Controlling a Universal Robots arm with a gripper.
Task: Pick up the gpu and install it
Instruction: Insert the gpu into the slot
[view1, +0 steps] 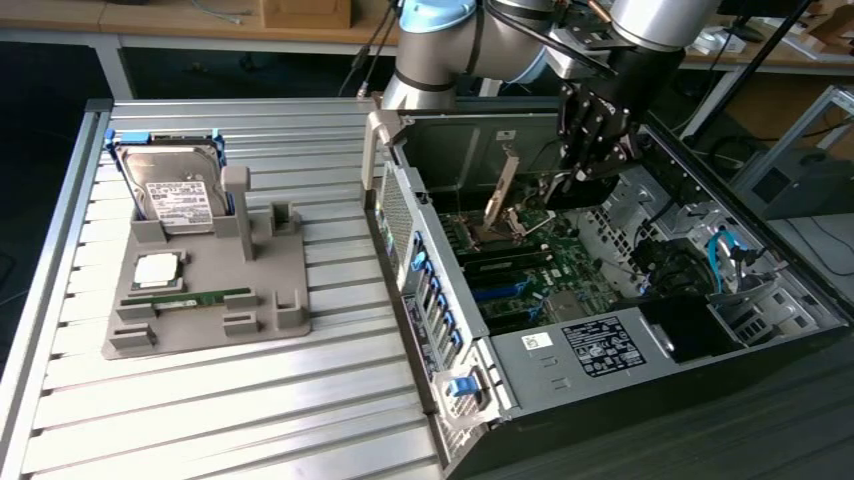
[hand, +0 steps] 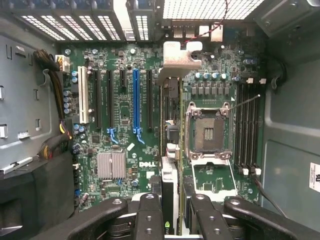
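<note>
My gripper (hand: 172, 202) is shut on the gpu (hand: 170, 150), which I see edge-on between the two black fingers (hand: 150, 210) in the wrist view. The card's silver end bracket (hand: 179, 56) points at the case's rear wall. It hangs over the motherboard (hand: 125, 120), between the blue slot (hand: 135, 100) and the CPU socket (hand: 207, 132). Whether it touches a slot I cannot tell. In the exterior view the gripper (view1: 577, 185) reaches down into the open computer case (view1: 534, 350), with the gpu (view1: 503, 192) standing on edge beside it.
A grey fixture tray (view1: 200, 320) on the slatted table holds a hard drive (view1: 174, 190), a CPU (view1: 158, 268) and a RAM stick (view1: 187, 298). Case walls, a cable bundle (hand: 55, 90) and drive bays (view1: 721, 270) close in around the motherboard.
</note>
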